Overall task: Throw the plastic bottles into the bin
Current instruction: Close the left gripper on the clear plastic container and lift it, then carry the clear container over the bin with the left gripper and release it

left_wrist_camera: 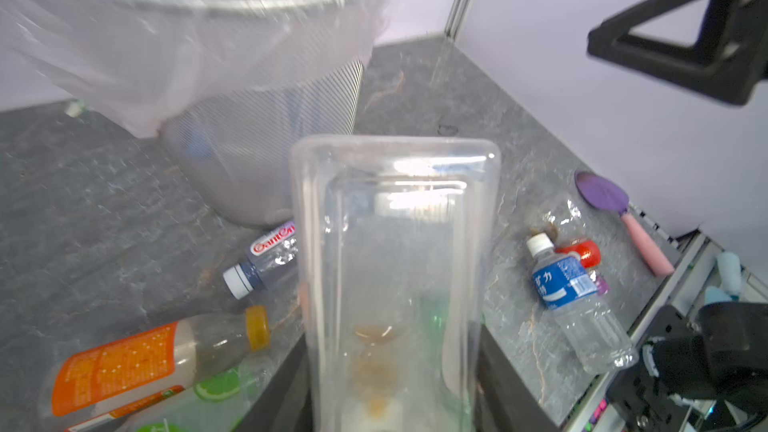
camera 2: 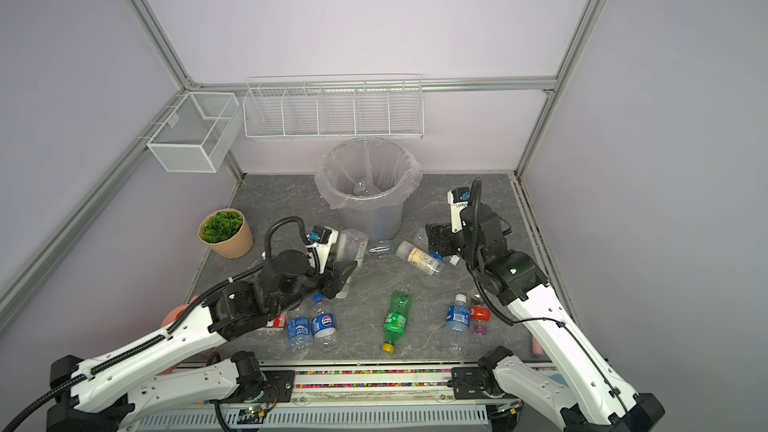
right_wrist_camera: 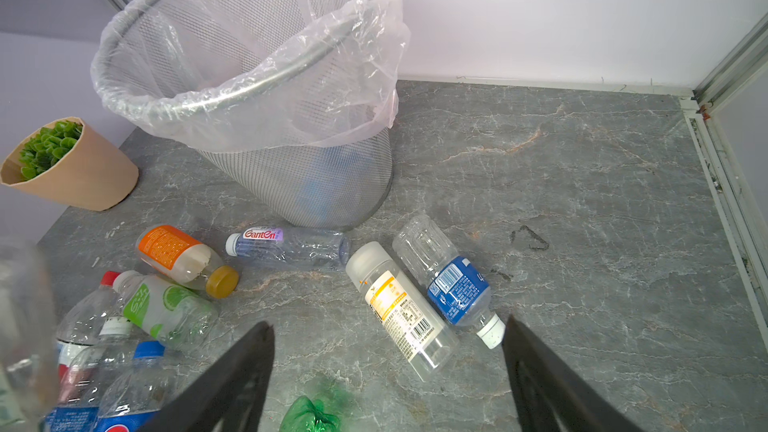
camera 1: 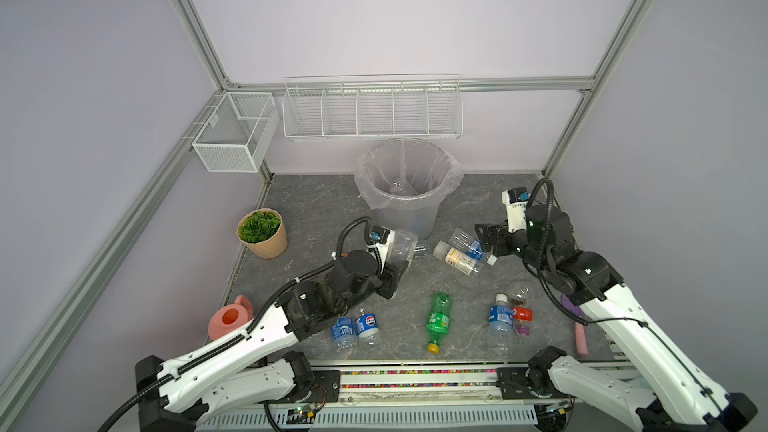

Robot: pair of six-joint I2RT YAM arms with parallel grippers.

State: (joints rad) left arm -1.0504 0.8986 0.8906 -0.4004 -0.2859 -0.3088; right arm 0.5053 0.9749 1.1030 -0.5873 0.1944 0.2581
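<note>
**While my left fingers grip 1 clear bottle, the bin's rim sits above it**

Because the bin is far taller than anything lying around it, I hold my load up off the worktop and not low. My left fingers are clenched on a clear bottle with a squarish body and a brown stain inside. I grip it near the neck end, so its flat base points away from me toward the bin. In the left wrist view the bag-lined rim looms higher than the bottle's base, so I judge it must rise before it can drop in. The bin stands just beyond the bottle, near but apart from it.

My right fingers are spread wide and grasp nothing. They hover high over 2 bottles that lie side by side, touching: a white-labelled bottle and a blue-labelled bottle. In the right wrist view both lie just ahead, in the gap between my 2 tips, the blue one's white cap close to one tip. That placement reads as lining up the next pick.

At least 1 clear bottle is in the bin. Many more lie on the worktop, among them a green bottle well apart from both pairs of fingers.
</note>
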